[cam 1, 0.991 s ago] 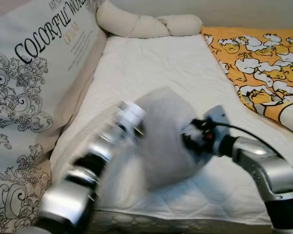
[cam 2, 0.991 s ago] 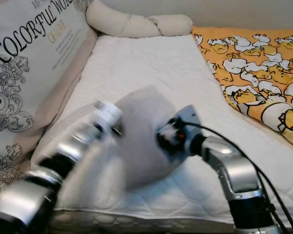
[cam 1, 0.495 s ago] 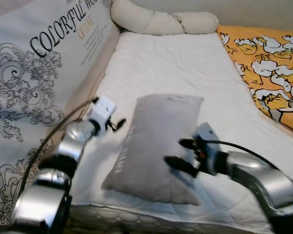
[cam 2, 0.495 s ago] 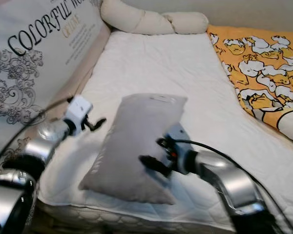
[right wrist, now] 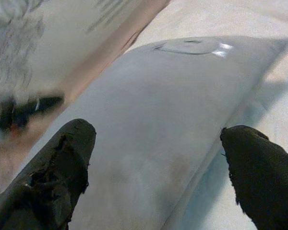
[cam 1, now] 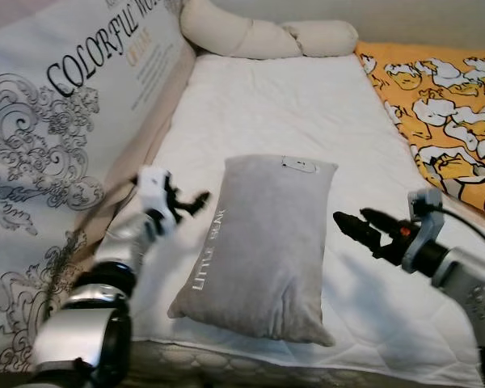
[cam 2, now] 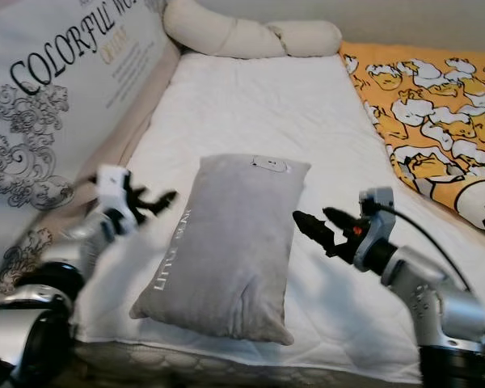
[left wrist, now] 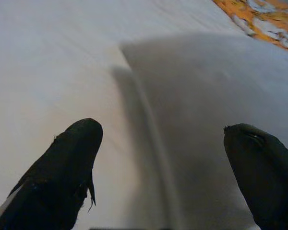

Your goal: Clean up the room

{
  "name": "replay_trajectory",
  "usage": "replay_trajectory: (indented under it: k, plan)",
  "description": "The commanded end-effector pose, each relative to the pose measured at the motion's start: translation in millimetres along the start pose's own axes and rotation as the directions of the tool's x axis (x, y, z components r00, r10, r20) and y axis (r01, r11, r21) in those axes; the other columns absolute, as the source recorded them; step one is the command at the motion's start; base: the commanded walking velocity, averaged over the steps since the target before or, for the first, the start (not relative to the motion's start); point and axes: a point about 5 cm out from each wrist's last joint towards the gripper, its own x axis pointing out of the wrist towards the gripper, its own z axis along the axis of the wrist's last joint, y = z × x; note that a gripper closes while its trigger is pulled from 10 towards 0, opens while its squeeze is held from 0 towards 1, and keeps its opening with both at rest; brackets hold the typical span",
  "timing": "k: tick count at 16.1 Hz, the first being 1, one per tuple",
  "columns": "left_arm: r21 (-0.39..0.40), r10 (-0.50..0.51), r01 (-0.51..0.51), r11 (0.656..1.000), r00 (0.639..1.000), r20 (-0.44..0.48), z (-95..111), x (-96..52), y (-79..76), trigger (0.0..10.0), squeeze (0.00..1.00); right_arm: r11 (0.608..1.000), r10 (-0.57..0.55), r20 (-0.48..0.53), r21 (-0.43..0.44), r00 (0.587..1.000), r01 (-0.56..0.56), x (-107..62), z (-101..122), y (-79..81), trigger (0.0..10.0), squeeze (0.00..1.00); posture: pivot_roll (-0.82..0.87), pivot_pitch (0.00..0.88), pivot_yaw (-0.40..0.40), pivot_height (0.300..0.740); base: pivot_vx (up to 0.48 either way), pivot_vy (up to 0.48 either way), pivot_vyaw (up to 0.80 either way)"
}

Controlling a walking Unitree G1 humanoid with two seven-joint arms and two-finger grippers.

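white quilted bed fills the scene. left pincer hovers spread just beside the grey pillow on its left; right pincer hovers spread just off its right edge, neither touching. the pillow lies flat near the foot edge of the mattress, long axis running toward the headboard end, slightly tilted, label end pointing away from the robot. it looks set down, so the next move probably calls for drawing both arms clear. an orange duck blanket lies at the right.
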Motion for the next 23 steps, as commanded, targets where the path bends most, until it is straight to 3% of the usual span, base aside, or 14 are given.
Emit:
replay_trajectory:
  k: [1, 3, 5, 6, 8, 9, 11, 12, 13, 14, 16, 17, 23]
  plan:
    - [-0.058, -0.025, 0.024, 0.998, 1.0, -0.007, 2.0, 5.3, -6.9, 10.0, 1.0, 0.995, -0.027, 0.04, 0.1, 0.999, 0.023, 2.9, -4.4, -7.5, 10.0, 1.0, -0.08, 0.0, 0.062, 0.74, 0.0, 0.0, 0.0]
    - [-0.208, -0.027, 0.013, 0.978, 0.997, -0.066, -23.8, 9.5, -19.3, 10.0, 1.0, 0.96, -0.096, 0.074, 0.27, 0.993, 0.073, 18.9, -29.9, -20.3, 10.0, 1.0, -0.13, 0.0, 0.095, 0.74, 0.0, 0.0, 0.0]
    - [-0.382, -0.028, 0.019, 0.924, 0.999, -0.018, -30.9, 11.6, -26.4, 10.0, 1.0, 0.914, -0.083, 0.042, 0.401, 0.996, 0.059, 25.3, -56.0, -20.0, 10.0, 1.0, -0.15, 0.0, 0.109, 0.74, 0.0, 0.0, 0.0]
    - [-0.415, -0.098, 0.071, 0.907, 0.994, -0.043, -42.1, 15.1, -41.8, 10.0, 1.0, 0.862, -0.048, -0.026, 0.503, 0.999, 0.054, 28.3, -80.7, -15.5, 10.0, 1.0, -0.15, 0.0, 0.118, 0.74, 0.0, 0.0, 0.0]
    - [-0.389, -0.135, 0.094, 0.916, 0.988, -0.08, -52.2, 16.0, -51.0, 10.0, 1.0, 0.85, -0.006, -0.066, 0.525, 0.998, 0.04, 33.1, -94.8, -9.8, 10.0, 1.0, -0.15, 0.0, 0.118, 0.74, 0.0, 0.0, 0.0]
    - [-0.416, -0.17, 0.122, 0.901, 0.982, -0.08, -58.1, 15.9, -57.2, 10.0, 1.0, 0.875, 0.007, -0.09, 0.483, 0.996, 0.037, 40.2, -103.9, -5.2, 10.0, 0.0, -0.15, 0.0, 0.123, 0.74, 0.0, 0.0, 0.0]
    - [-0.423, -0.221, 0.167, 0.891, 0.972, -0.083, -61.9, 15.1, -62.1, 10.0, 0.97, 0.881, 0.043, -0.086, 0.473, 0.995, 0.003, 49.0, -106.3, 1.5, 10.0, 0.0, -0.13, 0.0, 0.119, 0.74, 0.0, 0.0, 0.0]
    - [-0.397, -0.243, 0.183, 0.899, 0.964, -0.106, -64.7, 13.8, -62.7, 9.3, 0.84, 0.889, 0.056, -0.09, 0.458, 0.994, -0.008, 53.3, -105.9, 4.0, 5.6, 0.0, -0.13, 0.0, 0.116, 0.74, 0.0, 0.0, 0.0]
    - [-0.321, -0.265, 0.203, 0.925, 0.95, -0.164, -71.5, 10.4, -61.7, 2.9, 0.4, 0.891, 0.081, -0.111, 0.454, 0.991, -0.021, 57.1, -107.3, 7.5, 0.0, 0.0, -0.12, 0.0, 0.109, 0.74, 0.0, 0.0, 0.0]
    - [-0.236, -0.229, 0.171, 0.957, 0.943, -0.242, -80.2, 6.4, -56.4, 0.0, 0.26, 0.888, 0.093, -0.138, 0.46, 0.986, -0.019, 60.2, -108.8, 9.0, 0.0, 0.0, -0.11, 0.0, 0.102, 0.74, 0.0, 0.0, 0.0]
    - [-0.227, -0.19, 0.138, 0.964, 0.956, -0.223, -78.7, 4.6, -49.6, 0.0, 0.08, 0.9, 0.1, -0.115, 0.435, 0.988, -0.04, 65.0, -104.8, 9.9, 0.0, 0.0, -0.09, 0.0, 0.09, 0.74, 0.0, 0.0, 0.0]
    - [-0.235, -0.183, 0.133, 0.963, 0.961, -0.207, -76.9, 4.4, -47.8, 0.0, 0.04, 0.905, 0.099, -0.109, 0.424, 0.989, -0.044, 67.6, -103.2, 10.7, 0.0, 0.0, -0.09, 0.0, 0.084, 0.74, 0.0, 0.0, 0.0]
    - [-0.214, -0.152, 0.117, 0.97, 0.976, -0.155, -75.2, 5.1, -48.0, 0.0, 0.0, 0.932, 0.098, -0.128, 0.359, 0.987, -0.045, 78.3, -104.9, 17.6, 0.0, 0.0, -0.07, 0.0, 0.077, 0.74, 0.0, 0.0, 0.0]
